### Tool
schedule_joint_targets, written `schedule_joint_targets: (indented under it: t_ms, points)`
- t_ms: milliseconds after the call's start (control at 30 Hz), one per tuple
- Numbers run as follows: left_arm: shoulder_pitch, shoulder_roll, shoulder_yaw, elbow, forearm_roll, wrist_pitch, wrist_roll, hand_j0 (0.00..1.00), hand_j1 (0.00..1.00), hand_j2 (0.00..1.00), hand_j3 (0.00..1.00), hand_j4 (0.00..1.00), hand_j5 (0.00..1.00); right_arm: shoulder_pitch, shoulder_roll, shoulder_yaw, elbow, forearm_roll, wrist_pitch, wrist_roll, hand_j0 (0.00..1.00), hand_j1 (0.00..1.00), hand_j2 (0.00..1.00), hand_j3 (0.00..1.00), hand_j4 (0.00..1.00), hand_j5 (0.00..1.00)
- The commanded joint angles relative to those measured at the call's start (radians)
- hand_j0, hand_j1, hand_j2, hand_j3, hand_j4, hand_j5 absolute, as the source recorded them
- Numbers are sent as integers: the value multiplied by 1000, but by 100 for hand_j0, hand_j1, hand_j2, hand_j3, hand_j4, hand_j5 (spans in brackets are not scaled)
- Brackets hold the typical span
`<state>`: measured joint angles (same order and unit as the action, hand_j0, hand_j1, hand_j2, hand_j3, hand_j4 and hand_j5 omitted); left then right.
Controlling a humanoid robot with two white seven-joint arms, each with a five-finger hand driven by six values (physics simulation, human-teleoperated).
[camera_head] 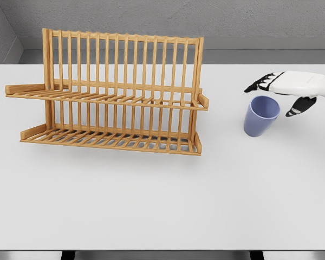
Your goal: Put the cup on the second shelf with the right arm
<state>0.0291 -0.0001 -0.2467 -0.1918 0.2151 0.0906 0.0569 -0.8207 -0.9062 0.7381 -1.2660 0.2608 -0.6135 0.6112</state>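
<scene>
A blue-purple cup (261, 116) stands upright on the white table (151, 206), to the right of a wooden two-tier dish rack (114, 92). The rack's upper shelf (105, 98) and lower shelf (108, 140) hold nothing. My right hand (281, 93) comes in from the right edge and hovers just above and behind the cup's rim. Its dark-tipped fingers (259, 85) are spread and hold nothing, with the thumb (299, 108) hanging beside the cup's right side. The left arm does not show.
The rack stands on the left half of the table, its tall slatted back facing away from me. A grey wall runs behind the table's far edge (162, 64).
</scene>
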Motion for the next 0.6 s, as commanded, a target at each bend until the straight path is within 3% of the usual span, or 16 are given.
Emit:
schedule_joint_targets:
  t_ms: [0,467,567]
  points:
    - [0,0,0,0,0,0,0,100,100,100,100,100,100,0,0,9,-21,-5,3,0,100,100,100,100,100,100]
    - [0,0,0,0,0,0,0,100,100,100,100,100,100,-2,7,73,-21,-5,3,0,100,100,100,100,100,100]
    - [0,0,0,0,0,0,0,100,100,100,100,100,100,-2,7,75,-21,-5,3,0,75,75,75,75,75,75]
